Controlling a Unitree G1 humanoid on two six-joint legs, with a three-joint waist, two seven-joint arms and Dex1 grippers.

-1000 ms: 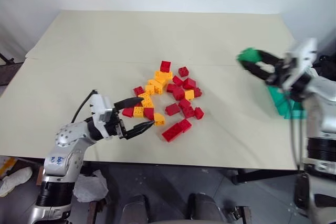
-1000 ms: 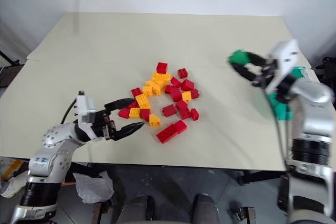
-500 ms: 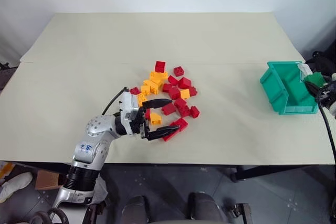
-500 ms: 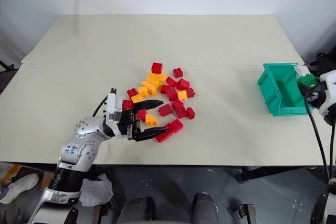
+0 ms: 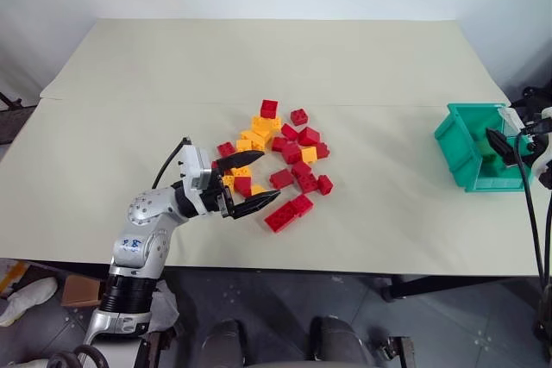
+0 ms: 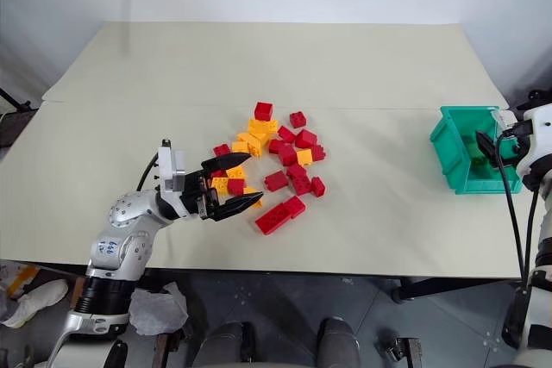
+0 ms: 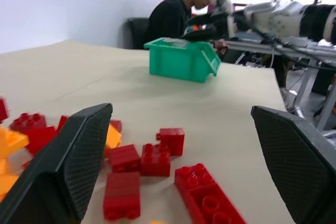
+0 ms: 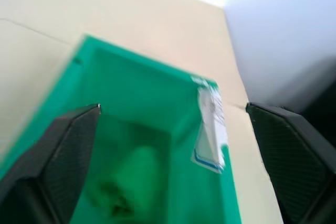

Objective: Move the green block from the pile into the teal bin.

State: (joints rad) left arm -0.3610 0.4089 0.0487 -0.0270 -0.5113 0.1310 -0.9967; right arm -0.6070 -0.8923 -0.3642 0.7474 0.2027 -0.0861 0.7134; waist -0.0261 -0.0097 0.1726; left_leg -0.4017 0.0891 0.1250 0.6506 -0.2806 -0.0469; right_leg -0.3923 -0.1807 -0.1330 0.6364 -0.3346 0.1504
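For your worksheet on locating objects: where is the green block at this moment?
The green block lies inside the teal bin at the table's right edge, below the open right gripper, far from the pile of red and yellow bricks.

left claw (image 5: 251, 184): fingers spread, arm low, reaching forward | right claw (image 8: 173, 145): fingers wide apart, empty
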